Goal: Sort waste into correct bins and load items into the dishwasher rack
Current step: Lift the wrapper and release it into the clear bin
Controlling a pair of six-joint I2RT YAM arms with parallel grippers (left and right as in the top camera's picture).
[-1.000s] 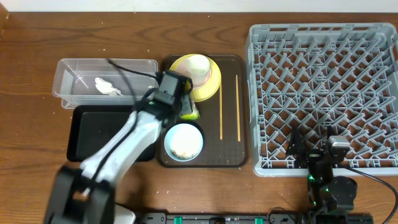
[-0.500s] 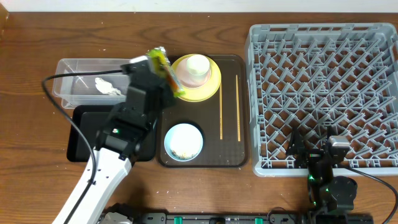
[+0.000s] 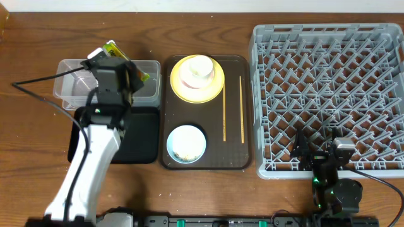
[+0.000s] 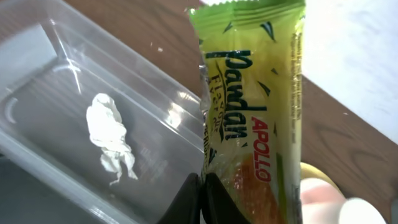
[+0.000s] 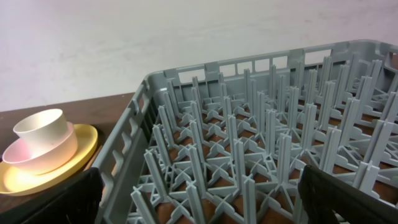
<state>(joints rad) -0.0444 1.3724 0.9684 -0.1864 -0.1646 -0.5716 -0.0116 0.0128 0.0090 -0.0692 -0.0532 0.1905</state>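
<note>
My left gripper (image 4: 202, 194) is shut on the lower edge of the green-and-orange snack wrapper (image 4: 255, 106), which stands up above the clear tub (image 4: 37, 81). Overhead, the wrapper (image 3: 129, 62) hangs over the tub (image 3: 68, 88). A crumpled white tissue (image 4: 109, 137) lies inside the tub. The yellow plate (image 3: 211, 91) carries the pink bowl (image 3: 189, 81) with the white cup (image 3: 201, 65) in it. The light-blue bowl (image 3: 186, 144) holds whitish scraps. Two chopsticks (image 3: 225, 107) lie beside the plate. My right gripper (image 5: 199, 199) stands open over the near edge of the grey rack (image 3: 328, 88).
The brown serving tray (image 3: 240, 161) holds the plate, the blue bowl and the chopsticks. The black tray (image 3: 144, 135) lies in front of the clear tub, partly under my left arm. The rack's pegs stand close under the right fingers (image 5: 348, 193).
My left gripper has risen from the brown tray with the wrapper and swung left to above the clear tub. The right arm has not moved.
</note>
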